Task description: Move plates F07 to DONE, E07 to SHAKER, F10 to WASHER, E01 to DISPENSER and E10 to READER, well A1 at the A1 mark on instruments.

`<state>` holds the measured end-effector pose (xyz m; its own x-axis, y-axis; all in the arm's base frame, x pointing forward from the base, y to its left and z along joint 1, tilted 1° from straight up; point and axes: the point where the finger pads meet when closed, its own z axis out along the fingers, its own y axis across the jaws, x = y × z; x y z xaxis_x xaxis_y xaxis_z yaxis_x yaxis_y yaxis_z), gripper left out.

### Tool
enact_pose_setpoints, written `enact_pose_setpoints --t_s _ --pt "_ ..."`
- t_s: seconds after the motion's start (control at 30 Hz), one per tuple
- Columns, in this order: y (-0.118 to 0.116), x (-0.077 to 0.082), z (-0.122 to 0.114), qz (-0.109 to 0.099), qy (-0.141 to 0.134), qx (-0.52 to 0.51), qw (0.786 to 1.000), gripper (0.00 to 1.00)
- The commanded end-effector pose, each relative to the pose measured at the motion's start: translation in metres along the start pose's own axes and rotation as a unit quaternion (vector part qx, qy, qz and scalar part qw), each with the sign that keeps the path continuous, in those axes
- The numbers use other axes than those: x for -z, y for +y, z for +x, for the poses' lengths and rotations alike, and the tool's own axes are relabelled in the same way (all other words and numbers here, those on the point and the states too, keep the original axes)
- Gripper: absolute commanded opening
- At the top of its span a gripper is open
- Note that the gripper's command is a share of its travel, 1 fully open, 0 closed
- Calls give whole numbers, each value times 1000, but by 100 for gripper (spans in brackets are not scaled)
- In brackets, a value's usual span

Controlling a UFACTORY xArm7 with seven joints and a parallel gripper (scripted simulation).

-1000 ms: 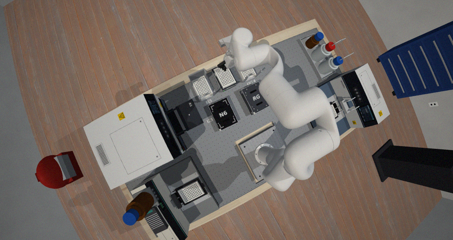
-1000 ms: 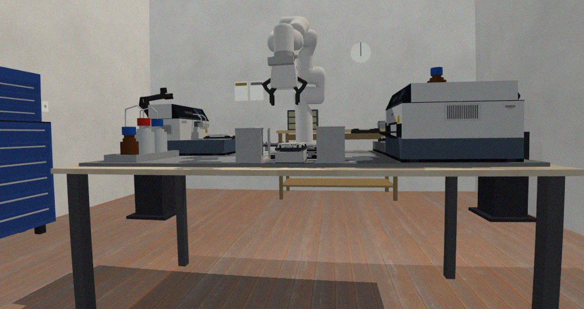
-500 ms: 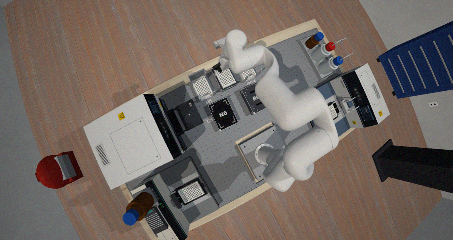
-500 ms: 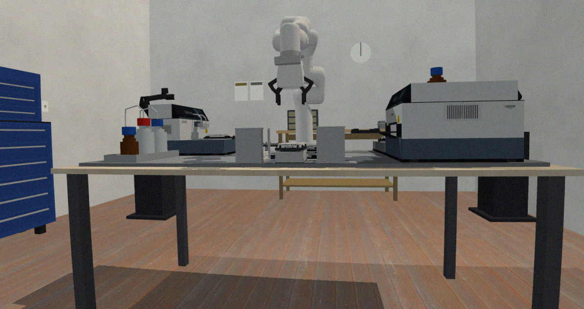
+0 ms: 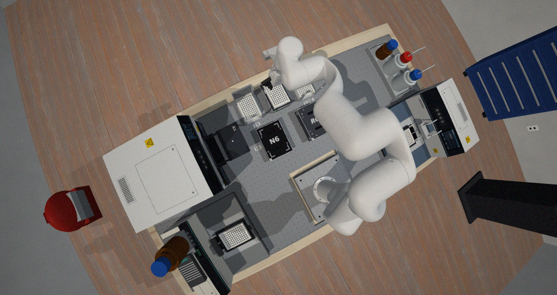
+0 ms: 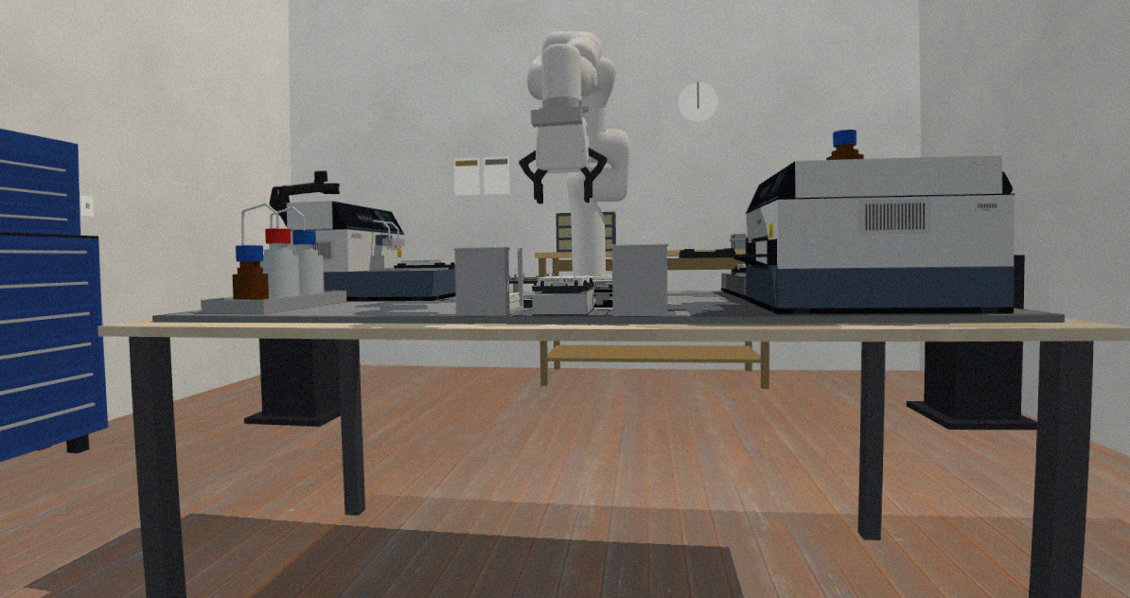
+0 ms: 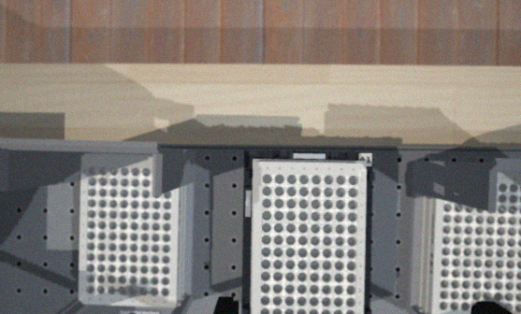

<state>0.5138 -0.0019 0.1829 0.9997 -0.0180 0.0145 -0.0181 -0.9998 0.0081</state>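
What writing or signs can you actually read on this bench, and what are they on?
"N6": white letters on the black nest plate.
"R" and part of another letter: on the dark nest, half hidden by the arm.
"A1": faint, on the dark tray before the big white instrument.
Yellow warning triangles: on the big white instrument and the smaller one.
Small deck labels, barcodes and display text: too small to read.

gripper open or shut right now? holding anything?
Open, holding nothing. In the exterior view the gripper hangs high above the middle plate with jaws spread wide and only the wall showing between them.
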Motion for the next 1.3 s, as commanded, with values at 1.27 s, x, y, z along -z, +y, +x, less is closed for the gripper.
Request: enact_pose_setpoints --t_s 1.27 --pt "0 -23 2 0 3 0 1000 100"
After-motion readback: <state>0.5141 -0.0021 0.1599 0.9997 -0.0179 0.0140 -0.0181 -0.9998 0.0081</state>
